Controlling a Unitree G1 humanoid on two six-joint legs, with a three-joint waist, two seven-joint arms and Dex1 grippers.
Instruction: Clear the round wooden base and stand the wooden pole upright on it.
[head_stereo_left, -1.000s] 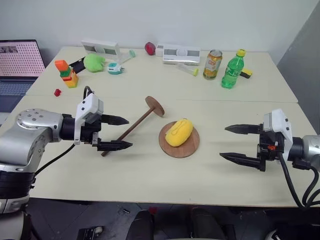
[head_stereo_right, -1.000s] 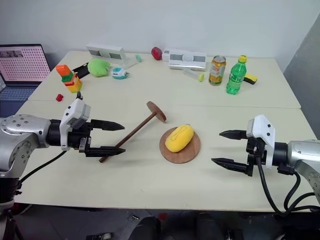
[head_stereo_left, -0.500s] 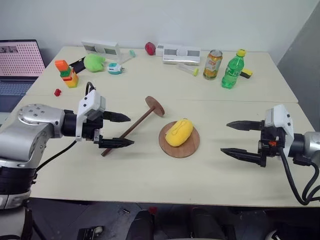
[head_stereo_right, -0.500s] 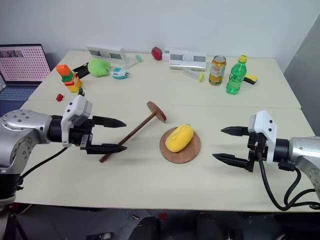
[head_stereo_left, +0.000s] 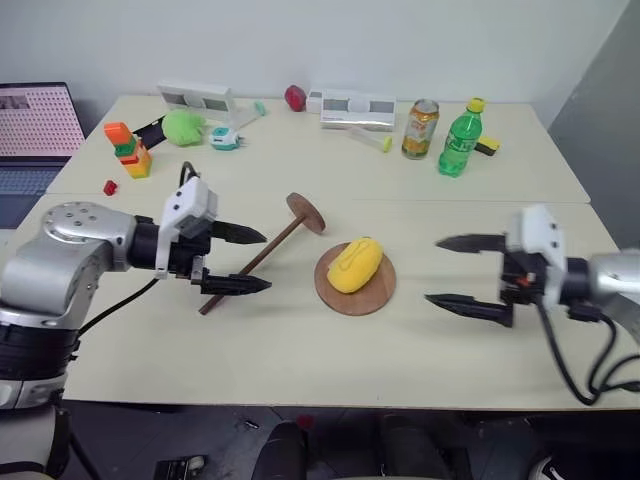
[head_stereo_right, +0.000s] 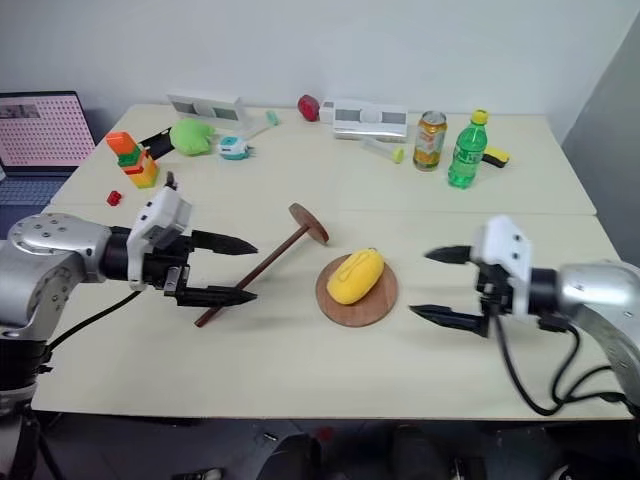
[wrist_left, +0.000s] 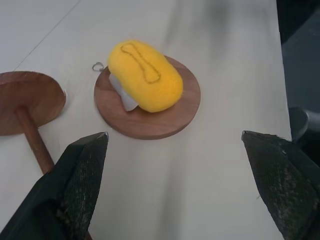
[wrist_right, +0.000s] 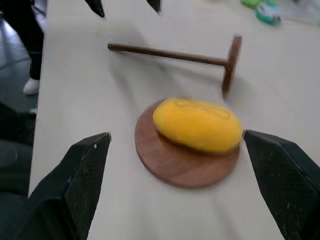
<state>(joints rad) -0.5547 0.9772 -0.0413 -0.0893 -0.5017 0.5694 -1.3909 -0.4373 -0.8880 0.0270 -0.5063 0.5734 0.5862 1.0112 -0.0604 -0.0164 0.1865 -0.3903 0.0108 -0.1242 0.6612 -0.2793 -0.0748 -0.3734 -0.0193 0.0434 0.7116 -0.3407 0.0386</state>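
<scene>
Both our grippers gape wide and empty over the table (head_stereo_left: 300, 340).

Our left gripper (head_stereo_left: 252, 262) hangs beside the lying pole (head_stereo_left: 262, 254); our right gripper (head_stereo_left: 440, 272) faces the base (head_stereo_left: 372, 294), which carries a yellow plush toy (head_stereo_left: 356, 265).

My arms: 2 silver-grey rounded shells, black cables. My left hand (head_stereo_left: 239, 261) and right hand (head_stereo_left: 453, 272): white housing, 2 black pointed fingers each.

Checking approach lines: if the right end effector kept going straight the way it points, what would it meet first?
Probably the yellow oval plush toy lying on the round wooden base, centred between the open right end effector fingers; depth is uncertain.
</scene>
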